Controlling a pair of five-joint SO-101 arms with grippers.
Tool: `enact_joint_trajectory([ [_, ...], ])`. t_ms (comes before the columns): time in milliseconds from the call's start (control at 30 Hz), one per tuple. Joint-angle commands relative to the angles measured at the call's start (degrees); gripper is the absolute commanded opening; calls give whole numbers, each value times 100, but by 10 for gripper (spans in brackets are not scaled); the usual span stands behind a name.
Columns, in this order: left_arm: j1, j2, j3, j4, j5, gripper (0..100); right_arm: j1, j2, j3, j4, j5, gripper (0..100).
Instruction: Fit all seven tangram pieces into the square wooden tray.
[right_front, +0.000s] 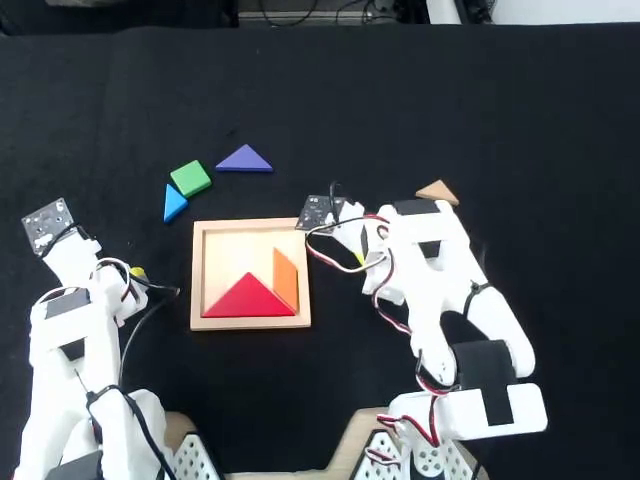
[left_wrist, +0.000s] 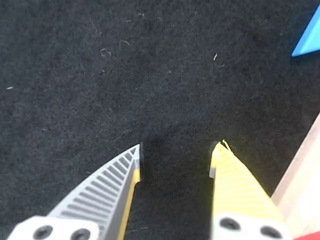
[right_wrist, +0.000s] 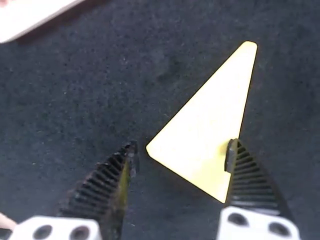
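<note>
The square wooden tray (right_front: 250, 226) lies about midway between the counter's (right_front: 520, 100) left and right edges, closer to the near edge where the arms stand. Two pieces are in it: a red triangle (right_front: 247, 297) flat against the tray's near rim and an orange piece (right_front: 286, 278) against its right rim, the two touching.

Past the tray's far left corner, three pieces lie loose on the black counter: a blue triangle (right_front: 174, 203), a green square (right_front: 190, 178) touching it, and a purple triangle (right_front: 244, 160) just beside the square, farther back. A tan triangle (right_front: 437, 191) lies right of the tray, at the far side of the right arm.

A yellow triangle (right_wrist: 210, 125) lies flat on the counter beneath the right hand (right_wrist: 180, 150). That hand is partly open and grips nothing, one finger (right_wrist: 245, 175) overlapping the triangle's edge.

The left hand (left_wrist: 175, 150) hangs over bare counter left of the tray, parted and holding nothing.
</note>
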Motion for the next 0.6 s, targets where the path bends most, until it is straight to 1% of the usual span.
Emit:
enact_joint_trajectory([
  [0, 66, -97, -286, 0, 26, 230, 35, 110, 40, -35, 53, 261],
  [167, 66, -97, -277, 0, 26, 230, 35, 119, 84, -70, 79, 261],
  [367, 66, -97, -277, 0, 26, 230, 35, 119, 295, -396, 79, 261],
  [567, 66, -97, -277, 0, 26, 230, 35, 119, 295, -404, 79, 257],
])
